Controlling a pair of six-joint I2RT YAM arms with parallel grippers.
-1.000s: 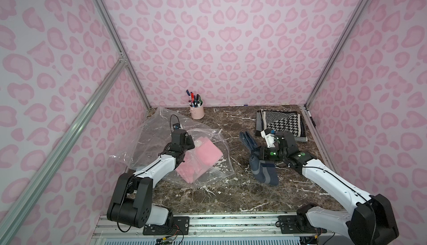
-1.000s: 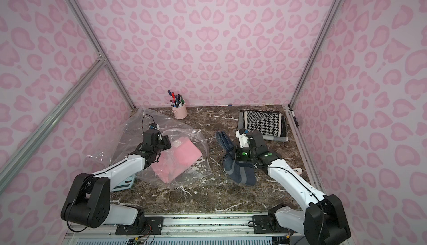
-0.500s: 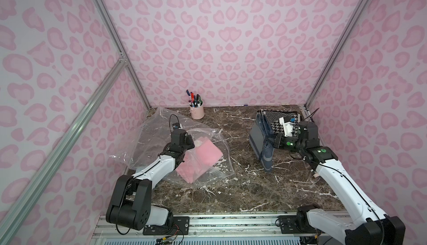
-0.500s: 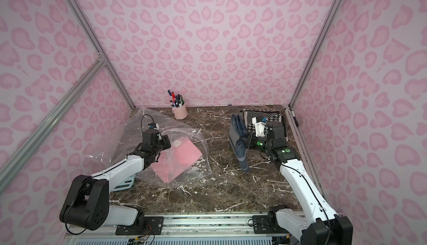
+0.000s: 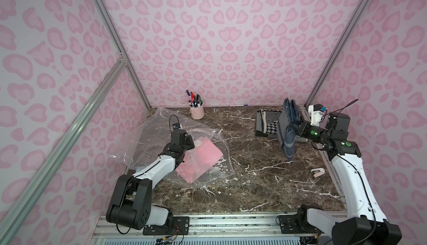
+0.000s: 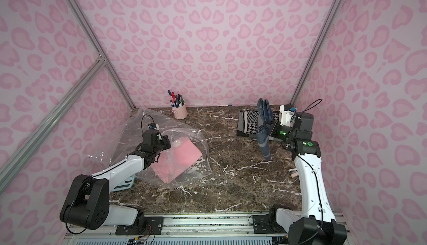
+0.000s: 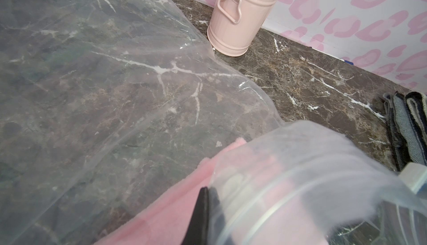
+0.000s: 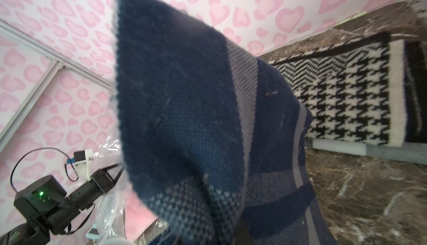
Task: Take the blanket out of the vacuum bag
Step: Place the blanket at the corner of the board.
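Observation:
In both top views the vacuum bag (image 5: 209,132) (image 6: 184,135) lies crinkled left of centre, its white valve disc (image 5: 198,143) beside a folded pink cloth (image 5: 205,156) inside it. My left gripper (image 5: 190,141) (image 7: 204,191) is shut on the bag's film (image 7: 300,163) over the pink cloth. The dark blue knitted blanket (image 5: 288,144) (image 6: 263,140) (image 8: 184,116) hangs in the air at the back right, well clear of the bag. My right gripper (image 5: 294,129) (image 6: 269,128) is shut on its middle. The blanket hides those jaws in the right wrist view.
A folded houndstooth blanket (image 5: 269,122) (image 8: 346,98) lies at the back right, just behind the hanging one. A pink pen cup (image 5: 196,112) (image 7: 240,19) stands at the back wall. The rest of the clear bag (image 5: 147,135) spreads at the left. A small white clip (image 5: 317,172) lies by the right arm.
My right gripper has lifted the blue blanket off the middle of the table and carried it up and towards the back right, next to the houndstooth blanket. The left arm has stayed put.

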